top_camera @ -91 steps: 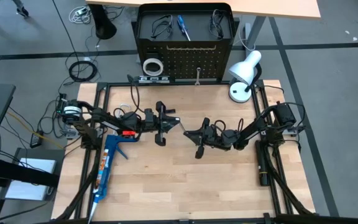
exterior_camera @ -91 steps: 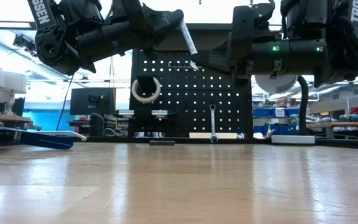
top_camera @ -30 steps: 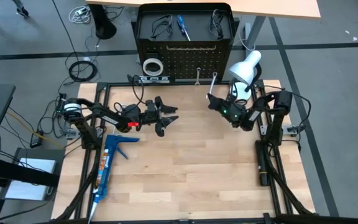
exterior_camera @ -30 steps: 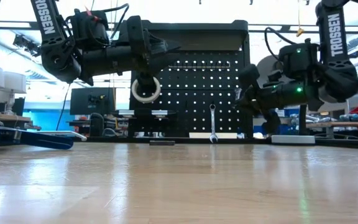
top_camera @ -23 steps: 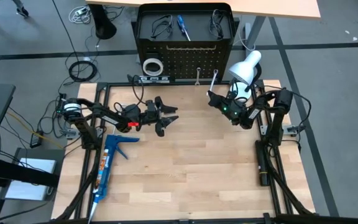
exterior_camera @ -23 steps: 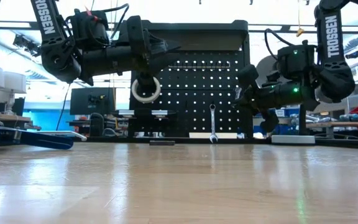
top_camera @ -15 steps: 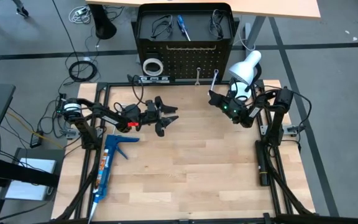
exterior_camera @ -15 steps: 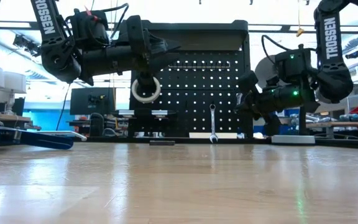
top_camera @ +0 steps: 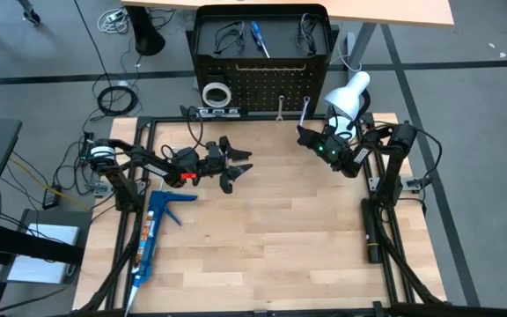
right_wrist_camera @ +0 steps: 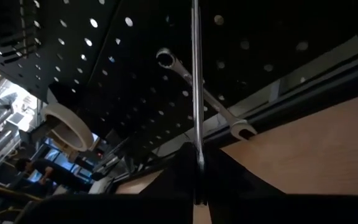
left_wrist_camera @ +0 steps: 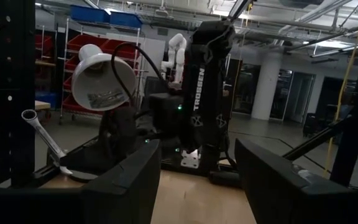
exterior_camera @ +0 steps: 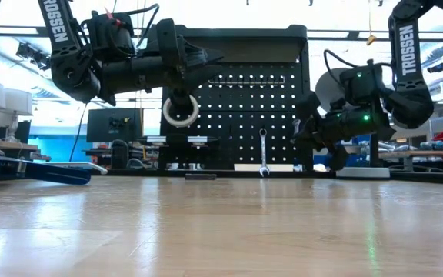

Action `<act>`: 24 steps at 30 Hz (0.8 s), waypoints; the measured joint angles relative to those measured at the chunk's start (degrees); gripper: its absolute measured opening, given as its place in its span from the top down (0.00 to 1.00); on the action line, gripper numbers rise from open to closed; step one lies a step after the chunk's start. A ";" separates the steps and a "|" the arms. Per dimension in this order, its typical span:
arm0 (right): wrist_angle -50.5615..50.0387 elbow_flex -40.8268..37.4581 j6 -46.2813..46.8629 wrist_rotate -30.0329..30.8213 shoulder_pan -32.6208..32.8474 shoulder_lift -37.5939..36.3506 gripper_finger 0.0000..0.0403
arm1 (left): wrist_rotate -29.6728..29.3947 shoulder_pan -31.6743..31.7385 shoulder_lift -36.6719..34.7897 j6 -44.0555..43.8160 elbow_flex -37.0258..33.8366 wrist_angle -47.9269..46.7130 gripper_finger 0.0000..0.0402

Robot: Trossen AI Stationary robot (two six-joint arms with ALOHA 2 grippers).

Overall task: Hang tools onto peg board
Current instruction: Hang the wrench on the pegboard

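A slim silver wrench (right_wrist_camera: 196, 93) stands clamped between my right jaws (top_camera: 304, 132), its shaft rising toward the peg board (top_camera: 262, 88), the black perforated panel upright at the far edge of the table (top_camera: 262, 238). A second wrench (exterior_camera: 262, 152) already hangs on the panel's lower part; in my right wrist view it (right_wrist_camera: 204, 96) lies slantwise behind the one I hold. A white tape ring (exterior_camera: 180, 111) hangs toward the panel's left side, and on the black shelf on top of the board lie black wire loops (top_camera: 229, 37), a blue-handled screwdriver (top_camera: 259, 37) and another wire loop (top_camera: 307, 32). My right arm reaches in close to the board's right end, beside the white desk lamp (top_camera: 345, 104) that stands at the table's far right corner; the word TROSSEN (exterior_camera: 407, 48) reads in white down that arm's link in the low view and again in the left wrist view (left_wrist_camera: 200, 93). My left jaws (top_camera: 233, 164) stand wide and hold nothing, hovering over the table's left half, well apart from the board; the same lettering, partly cut off, runs along that arm at the low view's top left. A blue caulking gun (top_camera: 152, 231) lies near the table's left edge, its nozzle pointing toward the near side. Cables (top_camera: 115, 97) coil on the grey floor beyond the table's left corner.
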 joint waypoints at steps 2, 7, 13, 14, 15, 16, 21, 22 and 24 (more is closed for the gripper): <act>-0.60 0.00 0.44 -1.06 -0.37 0.00 0.92 | 0.02 -0.02 0.00 0.00 0.00 0.04 0.47; -2.52 0.00 3.57 -1.69 -0.87 0.02 0.90 | 0.00 -0.02 0.00 0.00 0.00 0.04 0.47; -2.66 0.00 4.13 -1.72 -0.98 0.02 0.91 | 0.01 -0.06 0.00 0.00 0.00 0.05 0.47; -2.66 0.00 4.15 -1.72 -0.98 0.02 0.91 | 0.00 -0.07 0.00 0.02 0.00 0.06 0.47; -2.66 0.00 4.13 -1.69 -0.98 0.02 0.90 | 0.02 -0.07 0.00 0.01 0.00 0.04 0.47; -2.75 -0.01 4.09 -1.65 -0.98 0.02 0.88 | 0.00 -0.07 0.00 0.02 0.00 0.04 0.47; -2.70 -0.59 2.98 -2.22 -0.91 0.02 0.77 | 0.79 -0.06 0.00 0.02 0.00 0.04 0.47; -2.65 -0.97 2.55 -2.50 -0.71 0.02 0.74 | 1.03 -0.07 0.00 0.02 0.00 0.04 0.47; -2.28 -2.24 1.86 -2.70 0.20 0.02 0.69 | 1.26 -0.07 0.00 0.02 0.00 0.01 0.47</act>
